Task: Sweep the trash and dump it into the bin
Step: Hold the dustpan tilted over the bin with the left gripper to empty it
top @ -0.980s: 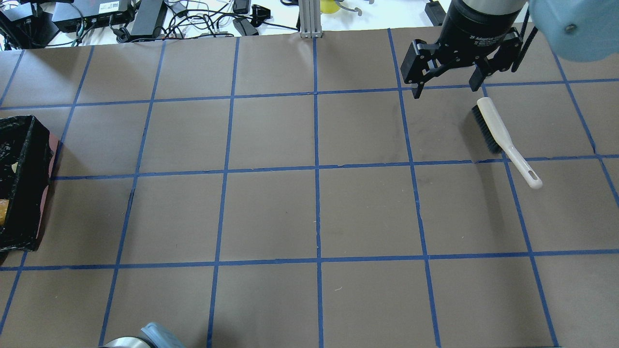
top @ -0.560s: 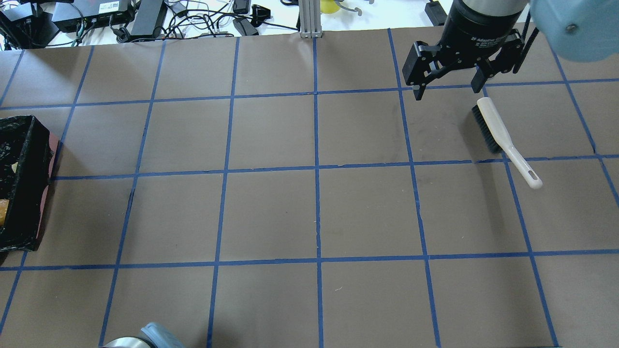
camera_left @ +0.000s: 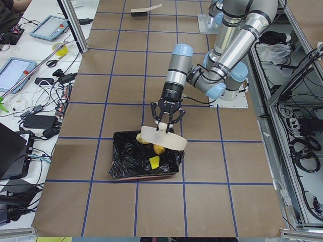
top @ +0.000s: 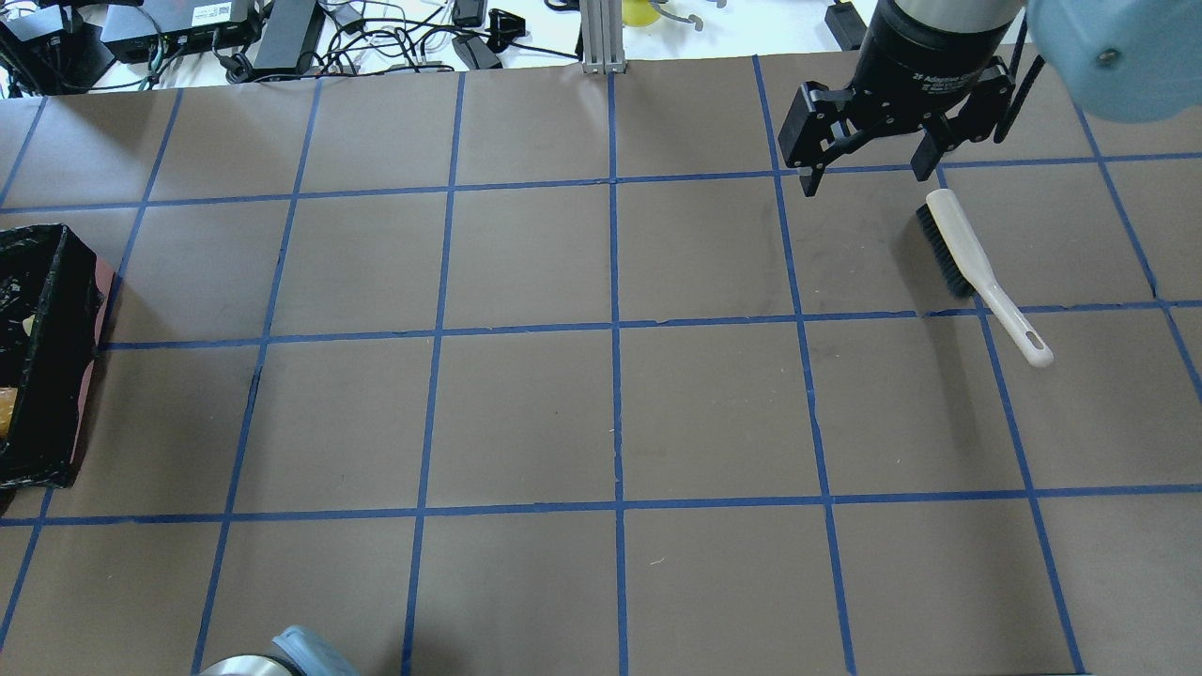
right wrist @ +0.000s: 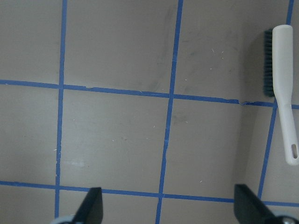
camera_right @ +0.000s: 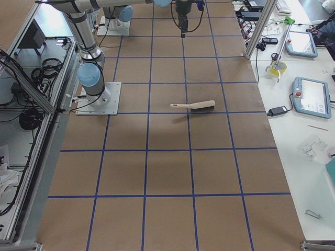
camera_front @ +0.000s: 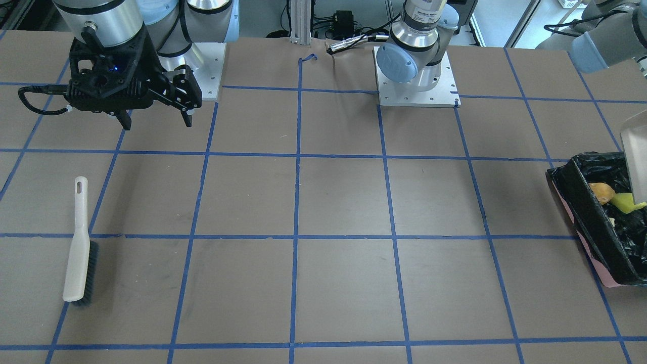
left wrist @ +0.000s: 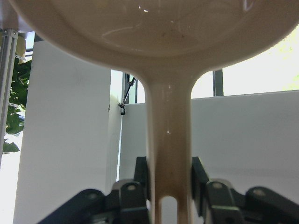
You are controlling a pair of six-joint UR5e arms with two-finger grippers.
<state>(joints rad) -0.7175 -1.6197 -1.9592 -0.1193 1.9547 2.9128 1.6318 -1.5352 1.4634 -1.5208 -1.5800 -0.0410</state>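
Note:
The bin [camera_front: 571,194], a pink-sided box lined with a black bag, sits at the table's end on my left and also shows in the overhead view [top: 56,376]. In it lie the brown lump [camera_front: 601,192] and the yellow sponge wedge [camera_front: 627,203]; a pale scrap [top: 28,324] shows in the bag. My left gripper [left wrist: 169,179] is shut on the handle of the beige dustpan [camera_left: 163,138], held tipped over the bin [camera_left: 126,166]. My right gripper [top: 873,176] is open and empty above the table, just beyond the brush [top: 977,268].
The brush lies flat on the brown paper [camera_front: 78,247], also in the right wrist view [right wrist: 282,84]. Cables and electronics [top: 235,38] line the far table edge, with a metal post [top: 601,38] at its middle.
My right gripper has stayed still near the far edge. The brush and the bin have not moved.

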